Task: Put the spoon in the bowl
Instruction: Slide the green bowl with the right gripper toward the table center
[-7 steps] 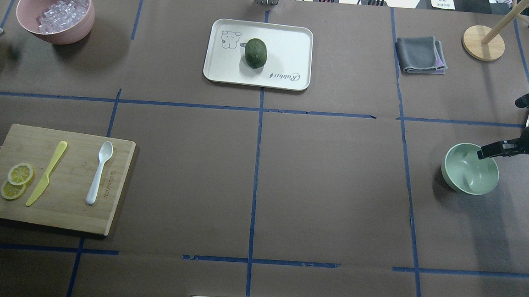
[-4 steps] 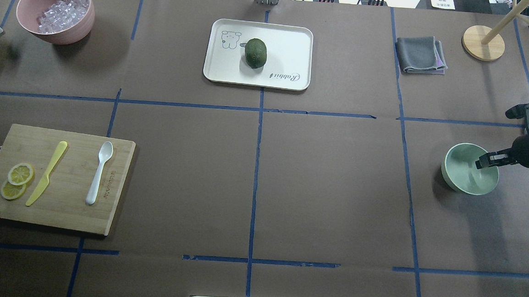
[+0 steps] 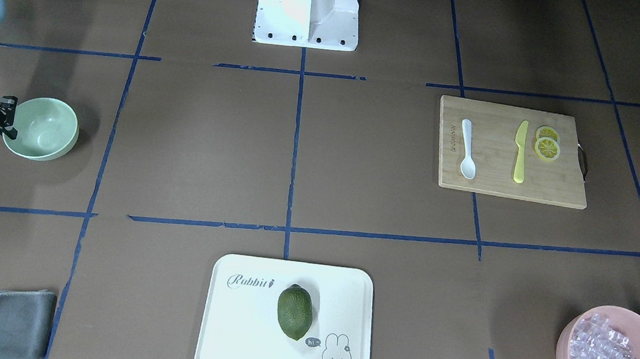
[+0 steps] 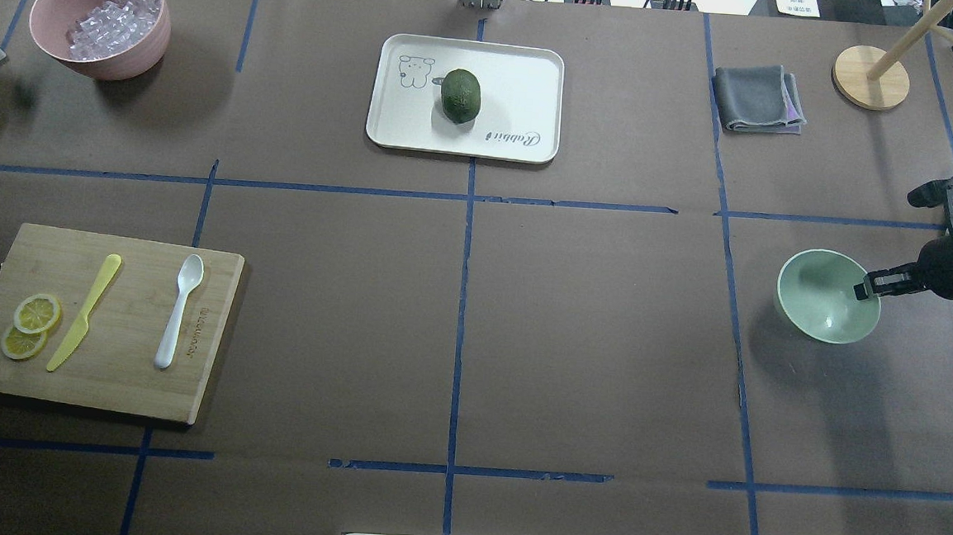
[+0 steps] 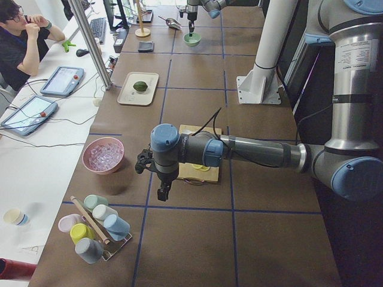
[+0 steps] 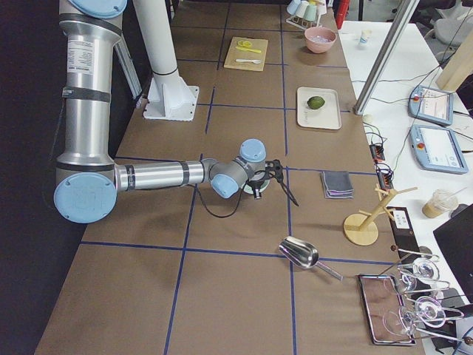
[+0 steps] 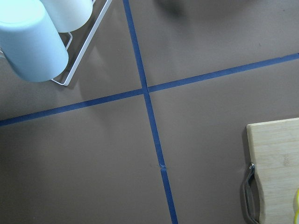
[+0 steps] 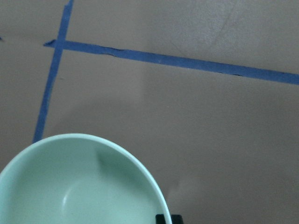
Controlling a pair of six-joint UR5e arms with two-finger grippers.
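The white spoon (image 4: 179, 310) lies on the wooden cutting board (image 4: 123, 362) at the left, scoop away from me; it also shows in the front view (image 3: 468, 149). The mint-green bowl (image 4: 822, 298) stands at the right. My right gripper (image 4: 864, 289) is shut on the bowl's right rim; the front view shows the same grip (image 3: 7, 121) on the bowl (image 3: 43, 129). The right wrist view shows the bowl (image 8: 79, 186) with a fingertip (image 8: 168, 218) at its rim. My left gripper (image 5: 161, 192) hovers near the board's left end, seen only in the exterior left view; I cannot tell whether it is open.
A yellow knife (image 4: 85, 310) and lemon slices (image 4: 30, 325) share the board. A pink bowl of clear cubes (image 4: 100, 19) stands back left, a tray (image 4: 521, 72) with an avocado (image 4: 460, 95) back middle, a grey cloth (image 4: 758, 99) back right. Cups in a rack (image 7: 28, 42) are near the left gripper.
The bowl has shifted left, toward the table's middle, with the right gripper holding its rim. The spoon has not moved.
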